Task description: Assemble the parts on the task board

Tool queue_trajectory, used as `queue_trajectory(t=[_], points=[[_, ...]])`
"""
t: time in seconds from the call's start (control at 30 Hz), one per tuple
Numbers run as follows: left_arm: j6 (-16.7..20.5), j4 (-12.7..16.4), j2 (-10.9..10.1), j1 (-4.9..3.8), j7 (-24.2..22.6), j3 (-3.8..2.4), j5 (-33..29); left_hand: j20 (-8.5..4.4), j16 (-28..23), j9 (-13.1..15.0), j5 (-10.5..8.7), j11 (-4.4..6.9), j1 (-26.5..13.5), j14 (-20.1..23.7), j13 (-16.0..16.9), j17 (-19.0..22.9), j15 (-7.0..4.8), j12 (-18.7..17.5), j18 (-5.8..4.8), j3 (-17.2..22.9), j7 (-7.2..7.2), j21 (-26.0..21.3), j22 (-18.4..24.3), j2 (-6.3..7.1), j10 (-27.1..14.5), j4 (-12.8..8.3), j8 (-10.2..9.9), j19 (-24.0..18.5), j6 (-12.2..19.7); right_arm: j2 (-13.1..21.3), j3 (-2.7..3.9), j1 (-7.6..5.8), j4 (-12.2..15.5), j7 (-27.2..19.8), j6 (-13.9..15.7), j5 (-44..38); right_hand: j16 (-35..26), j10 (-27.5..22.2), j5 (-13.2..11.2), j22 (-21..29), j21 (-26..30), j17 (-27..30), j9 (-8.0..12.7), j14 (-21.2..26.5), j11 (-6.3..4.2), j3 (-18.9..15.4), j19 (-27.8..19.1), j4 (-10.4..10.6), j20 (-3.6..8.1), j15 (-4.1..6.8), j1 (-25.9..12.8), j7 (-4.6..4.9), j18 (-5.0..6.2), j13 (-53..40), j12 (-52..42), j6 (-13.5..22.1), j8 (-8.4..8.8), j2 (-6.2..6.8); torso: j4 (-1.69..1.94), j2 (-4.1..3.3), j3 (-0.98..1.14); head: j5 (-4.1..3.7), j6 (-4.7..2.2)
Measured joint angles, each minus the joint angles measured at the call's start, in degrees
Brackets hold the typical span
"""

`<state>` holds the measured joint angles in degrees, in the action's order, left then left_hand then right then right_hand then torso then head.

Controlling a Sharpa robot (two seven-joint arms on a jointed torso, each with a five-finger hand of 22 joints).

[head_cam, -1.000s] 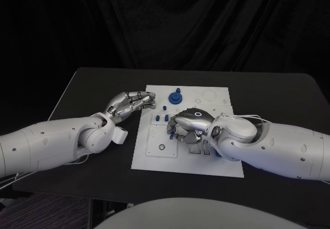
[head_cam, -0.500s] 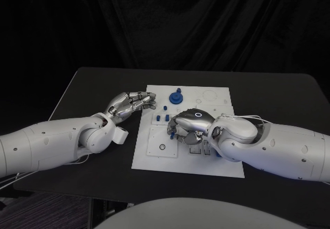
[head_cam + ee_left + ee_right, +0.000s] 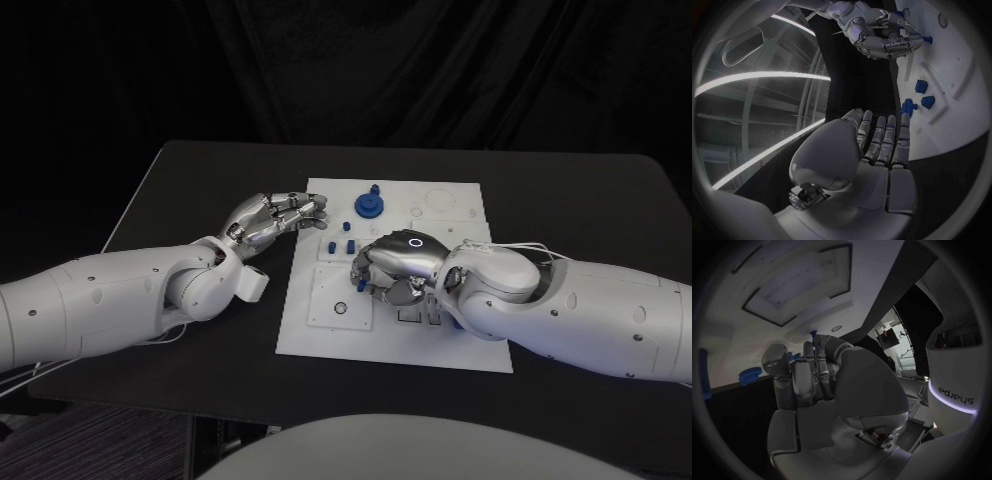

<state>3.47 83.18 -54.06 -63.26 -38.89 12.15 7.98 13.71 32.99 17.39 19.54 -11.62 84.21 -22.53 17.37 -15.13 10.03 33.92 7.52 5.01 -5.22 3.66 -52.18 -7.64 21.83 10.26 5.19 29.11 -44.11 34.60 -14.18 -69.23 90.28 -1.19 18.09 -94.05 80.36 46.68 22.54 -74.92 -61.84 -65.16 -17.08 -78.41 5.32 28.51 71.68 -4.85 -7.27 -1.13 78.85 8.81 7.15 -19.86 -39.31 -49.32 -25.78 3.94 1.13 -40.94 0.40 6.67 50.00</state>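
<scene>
The white task board (image 3: 335, 340) lies in the middle of the table. My right hand (image 3: 392, 264) hovers low over the board's middle with its fingers curled down. Its fingertips pinch a small blue peg (image 3: 814, 334), which also pokes out of that hand (image 3: 879, 31) as a blue tip (image 3: 927, 39). My left hand (image 3: 274, 220) sits at the board's left edge with fingers loosely extended and nothing in them. A round blue part with a peg (image 3: 371, 205) stands at the board's far side. Small blue pieces (image 3: 339, 246) lie just beyond my left hand's fingertips (image 3: 904, 120).
The board (image 3: 954, 65) has shallow recesses and a ring (image 3: 338, 310) near its front left. More blue pieces (image 3: 921, 86) lie between the two hands. The black table (image 3: 188, 180) is bare to the left and behind.
The right hand has shifted very slightly over the board. The left hand has stayed put.
</scene>
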Motion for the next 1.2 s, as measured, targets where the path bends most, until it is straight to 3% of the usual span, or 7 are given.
queue_trajectory(t=[0.27, 0.37, 0.53, 0.83, 0.97, 1.07, 1.2], points=[[0.0, -0.1, 0.1, 0.02, 0.0, 0.00, 0.0, 0.00, 0.0, 0.0, 0.00, 0.00, 0.2, 0.0, -0.1, 0.1, 0.00, 0.0, 0.00, 0.0, -0.21, 0.0, 0.1, -0.22, 0.0, 0.0, 0.0, 0.0, 0.2, 0.1, 0.03, 0.00, 0.0, 0.1, -0.3, 0.0, 0.0, 0.0, 0.0, 0.0, 0.0, 0.1, 0.0, 0.0, 0.00, -0.1, 0.0, -0.1, 0.00, 0.00, 0.0, 0.00, 0.00, 0.0, 0.0, 0.0, 0.00, 0.00, -0.01, -0.01, 0.02, -0.02, 0.01], [-0.1, -0.1, 0.1, 0.03, 0.0, 0.00, 0.0, 0.00, 0.0, -0.1, 0.00, 0.00, 0.2, 0.0, -0.1, 0.1, 0.00, 0.0, 0.00, 0.0, -0.21, 0.0, 0.1, -0.22, 0.0, 0.0, 0.0, 0.0, 0.2, -0.1, 0.03, 0.00, 0.0, 0.1, -0.7, 0.0, 0.0, 0.0, -0.9, 0.0, 0.5, 0.5, 0.0, 0.0, 0.00, -0.5, 0.0, 0.0, 0.00, -0.04, 0.0, 0.00, 0.00, 0.1, 0.0, 0.0, 0.99, 0.00, -0.01, -0.01, 0.03, -0.07, 0.01], [-0.1, -0.2, 0.2, 0.04, 0.0, 0.00, 0.0, 0.22, 0.0, -0.1, 0.00, 0.00, 0.2, 0.0, -0.1, 0.0, 0.00, 0.0, 0.00, 0.0, -0.21, 0.0, 0.1, -0.22, 0.0, 0.0, 0.0, 0.2, 0.2, -0.4, 0.03, 0.00, -0.1, 0.1, -1.3, 0.0, -0.4, -1.4, -2.8, 0.0, 2.0, 1.4, 0.4, 0.7, 0.93, -1.2, -0.9, 0.6, -0.52, -0.68, 0.0, 0.79, 0.00, 0.5, 0.6, 0.8, 2.87, 0.00, -0.01, 0.00, 0.03, -0.11, 0.01], [-0.3, -0.3, 0.3, 0.07, 0.0, 0.00, 0.0, 0.42, 0.0, -0.1, 0.22, 0.09, 0.3, -0.2, -0.2, 0.1, 0.22, 0.0, 0.00, 0.2, -0.21, 0.0, 0.2, -0.32, -0.1, -0.2, 0.0, 0.4, 0.2, -0.9, 0.00, 0.01, -0.6, 0.0, -2.5, 0.0, -0.7, -5.3, -4.6, 0.0, 4.4, 2.8, 1.8, 1.8, 1.85, -3.1, -2.2, 1.8, -1.50, -1.75, -1.4, 1.13, 0.00, 0.7, 1.4, 3.6, 6.66, 1.39, -0.01, 0.04, 0.02, -0.07, 0.01], [-0.3, -0.3, 0.3, 0.09, 0.0, 0.00, 0.0, 0.43, 0.0, -0.1, 0.58, 0.15, 0.5, -0.2, -0.3, 0.1, 0.22, 0.0, 0.00, 0.3, -0.21, 0.0, 0.3, -0.48, -0.1, -0.3, 0.0, 0.4, 0.2, -0.9, 0.00, 0.03, -0.7, 0.0, -2.9, 0.0, -0.9, -6.3, -5.3, 0.0, 5.2, 3.4, 2.0, 2.1, 2.15, -3.8, -2.7, 2.3, -1.64, -2.05, -1.7, 1.13, 0.00, 0.7, 1.4, 3.6, 7.33, 1.70, 0.01, 0.04, -0.01, -0.16, 0.01], [-0.3, -0.3, 0.3, 0.10, 0.0, 0.00, 0.0, 0.42, 0.0, -0.2, 0.59, 0.15, 0.5, -0.2, -0.3, 0.1, 0.22, 0.0, 0.00, 0.3, -0.21, 0.0, 0.3, -0.47, -0.1, -0.3, 0.0, 0.4, 0.2, -0.8, 0.00, 0.03, -0.7, 0.0, -3.1, 0.0, -1.2, -8.6, -6.7, 0.0, 6.8, 4.3, 2.6, 3.1, 2.65, -5.2, -3.6, 3.1, -2.17, -2.73, -2.1, 0.33, 0.00, 0.6, 1.4, 4.4, 8.97, 2.10, 0.02, 0.05, -0.02, -0.22, 0.01], [-0.3, -0.3, 0.3, 0.12, 0.0, 0.00, 0.0, 0.42, 0.0, -0.2, 0.59, -0.05, 0.7, -0.2, -0.4, 0.2, 0.21, 0.2, 0.00, 0.3, -0.21, 0.0, 0.4, -0.24, -0.3, -0.3, 0.0, 0.4, 0.2, -0.4, 0.00, 0.03, -0.6, 0.0, -3.1, 0.0, -1.8, -14.9, -8.4, 0.0, 10.3, 6.3, 4.6, 5.3, 3.97, -8.5, -5.6, 3.8, -3.33, -3.86, -2.1, -1.68, 0.24, -0.1, 0.9, 9.5, 13.55, 2.10, 0.03, 0.05, -0.02, -0.24, 0.01]])
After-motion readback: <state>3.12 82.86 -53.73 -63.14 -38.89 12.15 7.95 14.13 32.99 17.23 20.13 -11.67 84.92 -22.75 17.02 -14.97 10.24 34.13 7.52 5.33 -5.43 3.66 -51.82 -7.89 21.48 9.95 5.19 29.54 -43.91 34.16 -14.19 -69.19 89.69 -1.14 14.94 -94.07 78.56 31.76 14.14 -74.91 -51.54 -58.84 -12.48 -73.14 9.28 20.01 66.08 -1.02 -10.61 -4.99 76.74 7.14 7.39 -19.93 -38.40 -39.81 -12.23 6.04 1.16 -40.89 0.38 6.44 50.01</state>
